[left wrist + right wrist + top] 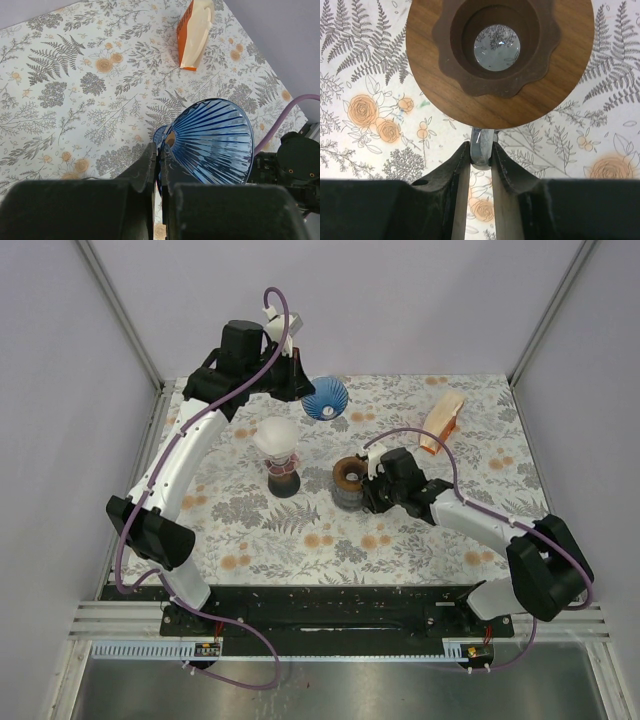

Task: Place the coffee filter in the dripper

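- Floral-print tabletop (420,540) is seen from above, closed in by pale walls, with both arm bases bolted at its near edge.
- White coffee filter (277,437) is perched on a small dark stand (284,481), left of the tabletop's centre and not in any dripper.
- Blue dripper (212,140) is held tipped on its side near the middle of the far edge. Contact with the tabletop cannot be told.
- Left gripper (160,155) is clamped on the blue dripper's edge, fingers nearly together.
- Wooden-collared holder (560,75) is placed at the tabletop's centre, just right of the filter.
- Right gripper (481,152) is pinched on the holder's clear handle (482,145), with a pad touching each side.
- Orange-and-white packet (440,423) is lying toward the far right corner.
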